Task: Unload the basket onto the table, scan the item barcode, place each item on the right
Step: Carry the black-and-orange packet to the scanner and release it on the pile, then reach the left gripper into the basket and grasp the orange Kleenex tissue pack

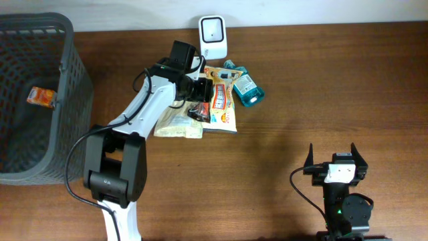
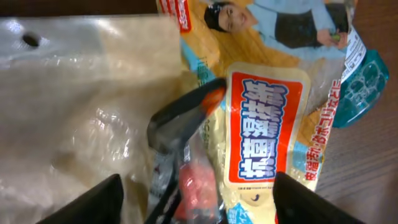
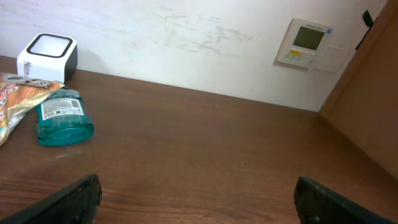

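Observation:
A pile of items lies in front of the white barcode scanner (image 1: 212, 35). It holds an orange pack of wet wipes, a teal bottle (image 1: 246, 86), a beige pouch (image 1: 178, 126) and a small dark-and-red packet (image 1: 196, 111). My left gripper (image 1: 199, 100) hovers low over this pile, open. In the left wrist view the dark-and-red packet (image 2: 186, 186) and the pack of wet wipes with a red label (image 2: 264, 130) lie between its spread fingers (image 2: 93, 202); neither finger touches them. My right gripper (image 1: 334, 159) stands open and empty near the front right.
A dark mesh basket (image 1: 67, 73) fills the left side, with an orange packet (image 1: 41, 97) inside it. The beige pouch (image 2: 81, 106) and teal bottle (image 2: 357, 87) flank the left gripper. The right wrist view shows the scanner (image 3: 46, 56), the bottle (image 3: 62, 115) and a wall.

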`<action>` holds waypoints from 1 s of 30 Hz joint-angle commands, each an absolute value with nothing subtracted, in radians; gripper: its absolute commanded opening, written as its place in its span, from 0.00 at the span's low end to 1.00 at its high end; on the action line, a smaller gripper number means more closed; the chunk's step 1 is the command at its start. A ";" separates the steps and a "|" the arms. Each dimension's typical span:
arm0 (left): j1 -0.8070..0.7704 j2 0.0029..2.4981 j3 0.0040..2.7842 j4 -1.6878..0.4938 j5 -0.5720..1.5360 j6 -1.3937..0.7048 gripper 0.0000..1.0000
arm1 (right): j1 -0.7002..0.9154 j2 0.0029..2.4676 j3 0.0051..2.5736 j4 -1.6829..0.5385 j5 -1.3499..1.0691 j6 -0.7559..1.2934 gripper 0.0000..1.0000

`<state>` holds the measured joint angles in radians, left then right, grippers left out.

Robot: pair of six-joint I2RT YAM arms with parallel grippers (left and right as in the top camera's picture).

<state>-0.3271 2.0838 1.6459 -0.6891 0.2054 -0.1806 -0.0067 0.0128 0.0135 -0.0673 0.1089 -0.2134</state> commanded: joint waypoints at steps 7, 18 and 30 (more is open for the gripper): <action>-0.253 1.849 1.934 -0.840 0.180 -0.182 0.82 | -0.001 0.007 0.006 -0.071 0.125 -0.213 0.98; 0.122 1.644 2.075 -0.844 -0.311 -0.149 0.87 | -0.001 0.007 0.006 -0.071 0.125 -0.213 0.98; 0.451 1.878 2.075 -0.995 -0.266 -0.054 0.84 | -0.001 0.007 0.006 -0.071 0.125 -0.213 0.98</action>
<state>0.4133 1.8240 2.0777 -0.9726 -0.2958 -0.0795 -0.0067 0.0128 0.0135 -0.0673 0.1089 -0.2134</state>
